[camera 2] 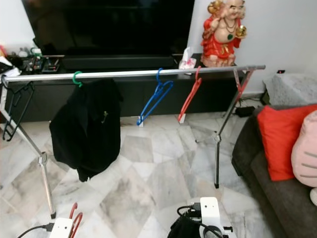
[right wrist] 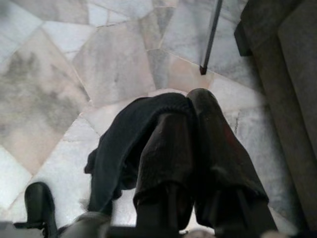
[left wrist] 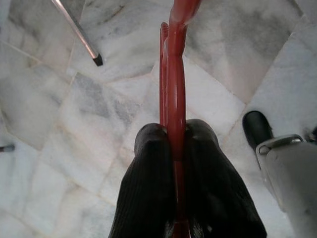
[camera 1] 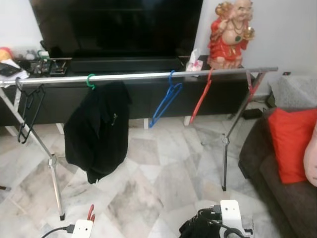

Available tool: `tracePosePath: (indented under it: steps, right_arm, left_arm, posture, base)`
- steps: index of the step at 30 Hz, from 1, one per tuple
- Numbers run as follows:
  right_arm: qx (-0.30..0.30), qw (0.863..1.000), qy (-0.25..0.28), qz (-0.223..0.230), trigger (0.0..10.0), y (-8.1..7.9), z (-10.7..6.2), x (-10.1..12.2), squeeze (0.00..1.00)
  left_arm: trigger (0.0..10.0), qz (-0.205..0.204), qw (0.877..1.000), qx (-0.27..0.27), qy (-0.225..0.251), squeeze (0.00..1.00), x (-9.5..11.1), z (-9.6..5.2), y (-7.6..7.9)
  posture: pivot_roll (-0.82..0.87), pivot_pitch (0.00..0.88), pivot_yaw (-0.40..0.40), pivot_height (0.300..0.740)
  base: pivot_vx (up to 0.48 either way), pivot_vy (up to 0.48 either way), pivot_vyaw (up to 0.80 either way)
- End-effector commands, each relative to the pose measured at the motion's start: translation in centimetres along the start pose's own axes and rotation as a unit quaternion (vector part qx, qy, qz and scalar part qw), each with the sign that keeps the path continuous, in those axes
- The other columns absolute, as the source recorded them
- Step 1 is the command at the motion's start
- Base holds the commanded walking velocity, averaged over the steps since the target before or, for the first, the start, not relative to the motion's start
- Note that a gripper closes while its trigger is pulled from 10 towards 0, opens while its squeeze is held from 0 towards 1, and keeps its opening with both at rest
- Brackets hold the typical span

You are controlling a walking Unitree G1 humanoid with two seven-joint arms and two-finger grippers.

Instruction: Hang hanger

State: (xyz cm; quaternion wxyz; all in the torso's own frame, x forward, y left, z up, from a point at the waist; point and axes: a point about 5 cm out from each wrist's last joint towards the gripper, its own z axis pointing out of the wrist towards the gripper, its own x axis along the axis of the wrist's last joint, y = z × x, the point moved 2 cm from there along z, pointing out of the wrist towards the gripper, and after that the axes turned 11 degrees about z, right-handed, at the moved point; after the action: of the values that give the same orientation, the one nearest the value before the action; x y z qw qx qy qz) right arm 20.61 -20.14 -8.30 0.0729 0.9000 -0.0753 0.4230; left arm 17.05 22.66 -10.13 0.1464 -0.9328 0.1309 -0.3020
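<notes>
A red hanger [left wrist: 176, 74] is pinched edge-on between the black fingers of my left gripper [left wrist: 174, 134], low over the marble floor; its hook peeks up at the bottom left [camera 2: 74, 218]. My right gripper [right wrist: 188, 101] is shut on a dark cloth [right wrist: 119, 144] that droops beside its fingers, low at the bottom middle [camera 1: 198, 229]. Ahead stands a silver drying rail [camera 1: 148, 76]. On it hang a black hanger [camera 1: 29, 111], a green hanger carrying a black garment [camera 1: 96, 129], a blue hanger [camera 1: 166, 101] and another red hanger [camera 1: 200, 101].
The rack's legs [camera 1: 225, 148] [camera 1: 54, 183] reach the floor in front of me. Behind it are a dark TV console [camera 1: 124, 64] and a red statue [camera 1: 230, 32]. A brown sofa with a red cushion [camera 1: 292, 144] lines the right side.
</notes>
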Motion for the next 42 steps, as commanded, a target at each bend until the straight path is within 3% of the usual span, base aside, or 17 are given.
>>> tracePosePath:
  steps: [1,32,42]
  right_arm:
    - [-0.002,1.000,0.000,0.002,10.0,0.12,-0.04,-0.07,0.00]
    - [0.001,1.000,0.016,0.004,10.0,-0.62,0.01,0.44,0.00]
    - [0.002,1.000,0.027,0.007,10.0,-0.77,0.11,0.93,0.00]
  left_arm:
    - [10.0,-0.001,1.000,-0.001,-0.005,0.00,-0.31,-0.06,-0.03]
    - [10.0,0.006,1.000,-0.005,0.001,0.00,0.03,0.03,-0.11]
    - [10.0,0.007,1.000,-0.003,-0.001,0.00,-0.12,-0.01,-0.15]
  posture:
    - [-0.05,0.000,0.002,0.740]
    - [-0.05,0.000,0.011,0.740]
    - [-0.04,0.000,0.010,0.740]
  base:
    - [0.000,0.270,0.00]
    - [0.000,0.269,0.00]
    - [0.000,0.000,0.00]
